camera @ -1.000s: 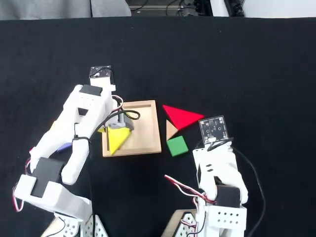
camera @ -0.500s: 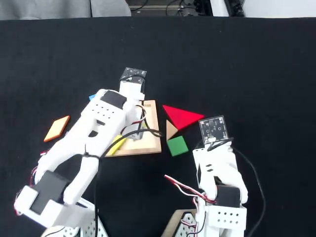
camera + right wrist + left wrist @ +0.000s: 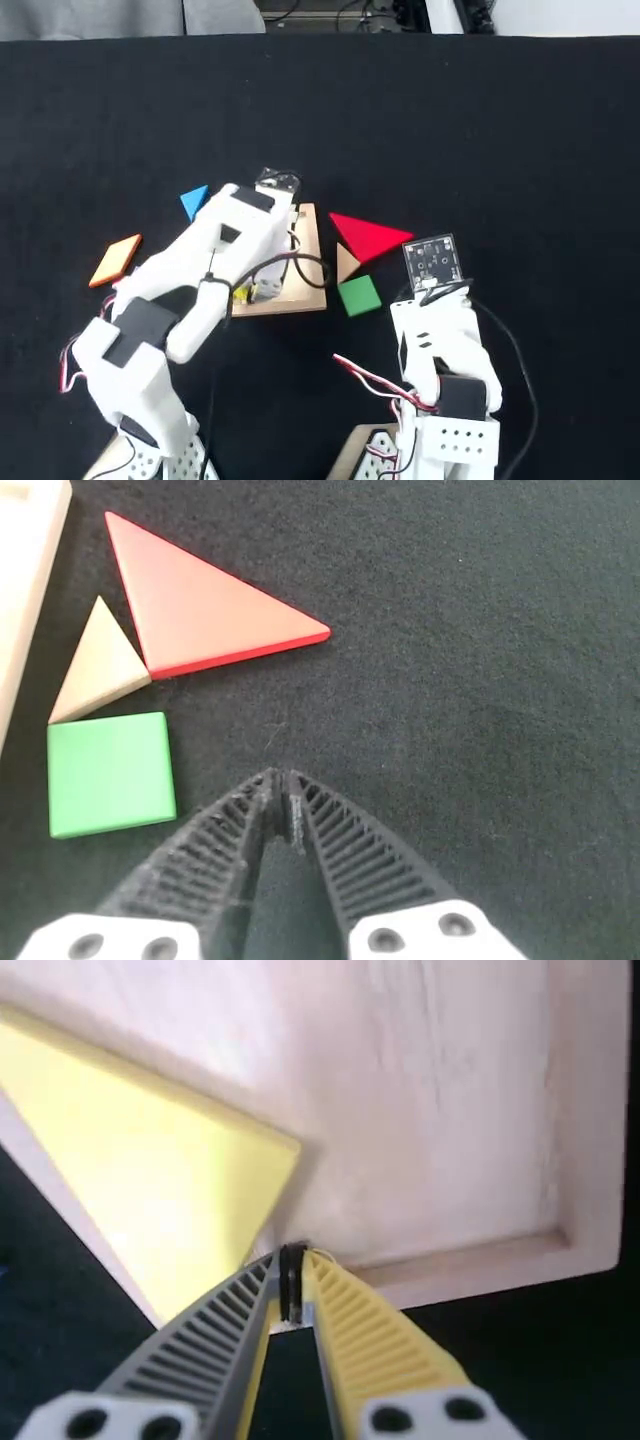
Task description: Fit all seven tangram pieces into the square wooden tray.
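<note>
Sitting in square wooden tray: large yellow triangle, near-left.
Right of tray: red triangle, tan wooden triangle, green square.
Left gripper: fingers together, at tray rim.
Right gripper: fingers together, empty.

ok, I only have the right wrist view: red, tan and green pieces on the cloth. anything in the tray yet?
Observer: The yellow triangle lies at one edge of the wooden tray; I can't tell if it sits flat.
Operator: left arm holding it?
Observer: No. The left gripper has its fingers shut on nothing, over the tray's rim beside that piece.
</note>
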Available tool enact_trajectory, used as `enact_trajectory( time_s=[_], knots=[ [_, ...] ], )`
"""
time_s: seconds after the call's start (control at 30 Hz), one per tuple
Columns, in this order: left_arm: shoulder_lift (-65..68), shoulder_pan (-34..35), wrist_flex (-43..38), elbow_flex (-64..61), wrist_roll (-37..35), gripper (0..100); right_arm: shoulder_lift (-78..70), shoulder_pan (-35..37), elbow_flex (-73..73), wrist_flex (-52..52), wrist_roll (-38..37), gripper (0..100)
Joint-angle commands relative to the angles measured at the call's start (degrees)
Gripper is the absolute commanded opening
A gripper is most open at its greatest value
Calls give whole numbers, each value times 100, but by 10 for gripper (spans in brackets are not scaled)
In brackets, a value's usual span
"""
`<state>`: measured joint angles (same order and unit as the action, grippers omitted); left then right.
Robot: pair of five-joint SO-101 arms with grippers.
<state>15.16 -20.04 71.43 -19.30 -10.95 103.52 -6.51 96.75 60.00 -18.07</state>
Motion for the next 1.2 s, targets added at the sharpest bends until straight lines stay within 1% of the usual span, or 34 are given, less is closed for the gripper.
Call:
enact_trajectory(
  time_s=[0.0,0.2,0.37,0.43,0.6,0.67,0.73,0.8,0.83,0.97,1.03,1.17],
  knots=[
    [35,251,26,409,35,51,479,53,-22,18,-53,12],
    [35,444,18,611,44,51,479,53,-22,18,-53,12],
    [18,470,123,646,44,52,479,53,-22,18,-53,12],
    [-229,505,501,971,44,52,479,53,-22,18,-53,12],
    [-1547,1051,1741,2281,53,52,488,53,-22,18,-53,12],
    [-2136,1341,2013,2633,53,52,488,44,-22,0,-53,12],
    [-2681,1666,2110,2721,53,52,488,26,-22,-44,-44,12],
    [-3209,1974,2163,2695,70,52,488,0,-31,-176,-26,12],
    [-3473,2149,2171,2624,193,52,488,0,-40,-185,-18,13],
    [-4651,2765,2171,2255,914,50,488,0,-48,-176,-26,13],
    [-5248,2923,2154,1824,1178,51,488,0,-48,-176,-35,23],
    [-6303,3020,2101,488,1785,51,479,0,-48,-176,-35,136]
  ],
)
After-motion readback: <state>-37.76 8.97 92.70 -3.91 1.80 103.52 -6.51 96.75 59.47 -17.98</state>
